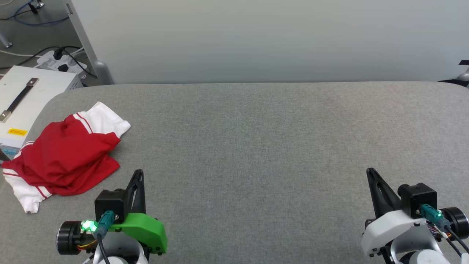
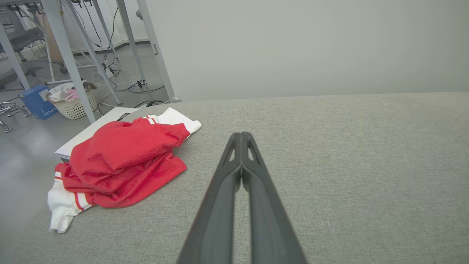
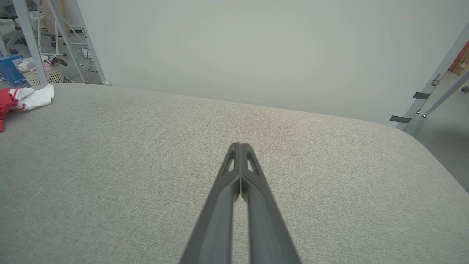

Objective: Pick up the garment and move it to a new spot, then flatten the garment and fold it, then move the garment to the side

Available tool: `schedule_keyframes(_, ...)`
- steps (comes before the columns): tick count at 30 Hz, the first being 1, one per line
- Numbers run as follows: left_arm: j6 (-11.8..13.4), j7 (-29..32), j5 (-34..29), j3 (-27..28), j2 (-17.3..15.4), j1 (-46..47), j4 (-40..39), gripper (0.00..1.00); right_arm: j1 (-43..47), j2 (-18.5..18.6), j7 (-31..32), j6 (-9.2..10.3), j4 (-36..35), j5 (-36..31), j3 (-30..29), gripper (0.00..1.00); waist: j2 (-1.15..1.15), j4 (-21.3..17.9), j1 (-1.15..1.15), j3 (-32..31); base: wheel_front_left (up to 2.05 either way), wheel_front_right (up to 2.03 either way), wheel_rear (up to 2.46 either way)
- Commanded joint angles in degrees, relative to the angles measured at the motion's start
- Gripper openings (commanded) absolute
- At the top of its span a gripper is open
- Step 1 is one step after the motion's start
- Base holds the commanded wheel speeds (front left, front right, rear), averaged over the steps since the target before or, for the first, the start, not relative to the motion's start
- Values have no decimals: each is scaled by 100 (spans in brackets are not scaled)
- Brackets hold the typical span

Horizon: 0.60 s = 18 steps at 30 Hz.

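Note:
The garment (image 1: 66, 154), a red shirt with white sleeves, lies crumpled at the left edge of the grey table (image 1: 256, 146); one white sleeve hangs toward the edge. In the left wrist view the garment (image 2: 124, 161) sits left of the fingers. My left gripper (image 1: 138, 173) rests at the lower left, shut and empty, a short way right of the garment; its tips (image 2: 241, 135) meet. My right gripper (image 1: 370, 171) is at the lower right, shut and empty, tips together (image 3: 240, 145). A corner of the garment (image 3: 22, 99) shows far left in the right wrist view.
A white case (image 1: 25, 99) with a black handle stands just off the table's left edge, by a power strip (image 1: 60, 60) with cables. A pale wall (image 1: 256, 36) backs the table. A laundry basket (image 2: 71, 101) and metal frame legs stand on the floor at left.

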State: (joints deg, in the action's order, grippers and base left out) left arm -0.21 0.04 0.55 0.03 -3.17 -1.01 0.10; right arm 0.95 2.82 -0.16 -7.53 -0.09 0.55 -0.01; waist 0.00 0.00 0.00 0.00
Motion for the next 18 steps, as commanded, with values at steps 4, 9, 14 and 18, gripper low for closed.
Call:
schedule_keyframes(4, 21, -4, -55, -3, 29, 101, -10, 0, -95, 6, 16, 4, 9, -55, 1, 0, 0, 0, 0, 0, 0, 0, 0)
schedule_keyframes(9, 21, -4, -55, -3, 29, 101, -10, 0, -95, 6, 16, 4, 9, -55, 1, 0, 0, 0, 0, 0, 0, 0, 0)
schedule_keyframes(14, 21, -4, -55, -3, 29, 101, -10, 0, -95, 6, 16, 4, 9, -55, 1, 0, 0, 0, 0, 0, 0, 0, 0)
schedule_keyframes(18, 21, -4, -55, -3, 29, 101, -10, 0, -95, 6, 16, 4, 9, -55, 1, 0, 0, 0, 0, 0, 0, 0, 0)
